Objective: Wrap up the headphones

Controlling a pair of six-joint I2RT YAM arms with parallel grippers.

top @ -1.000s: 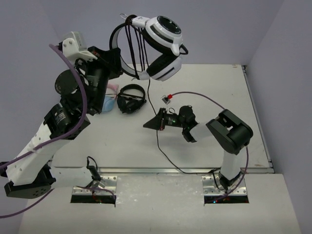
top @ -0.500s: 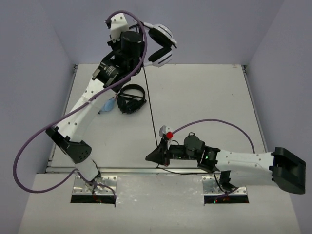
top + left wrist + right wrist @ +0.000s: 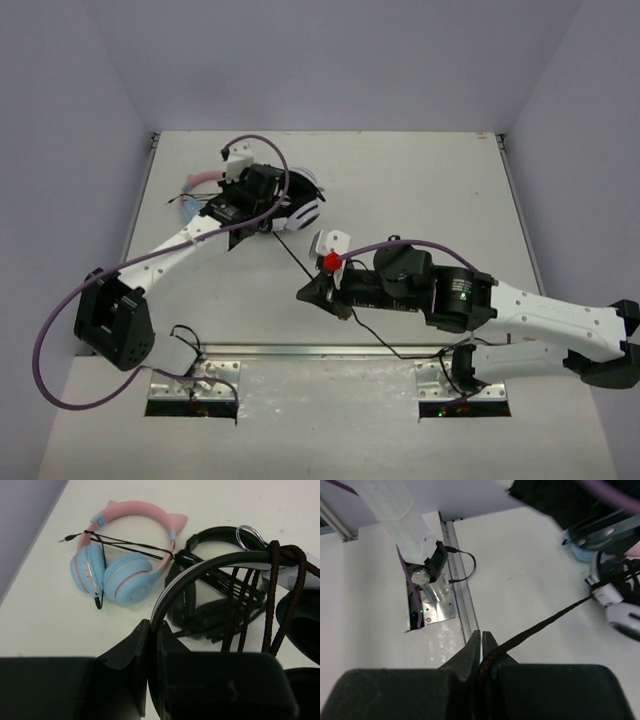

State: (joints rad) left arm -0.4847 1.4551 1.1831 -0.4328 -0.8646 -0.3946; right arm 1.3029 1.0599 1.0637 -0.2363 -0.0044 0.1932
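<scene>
The headphones, white with black pads, sit low over the table's left centre. My left gripper is shut on their dark headband, which runs down between its fingertips. Several turns of the black cable cross the band. From there the cable runs taut to my right gripper, which is shut on it; in the right wrist view the cord enters the closed gripper. The cable's slack trails toward the front rail.
A pink-and-blue cat-ear pair and an all-black pair lie on the table to the left of and below the held headphones. A metal ring hangs at the band. The left arm's base plate and the front rail lie near.
My left arm has swung down from high above the table, bringing the headphones low beside the other pairs. My right gripper stays shut on the cable near the front and has risen and turned.
</scene>
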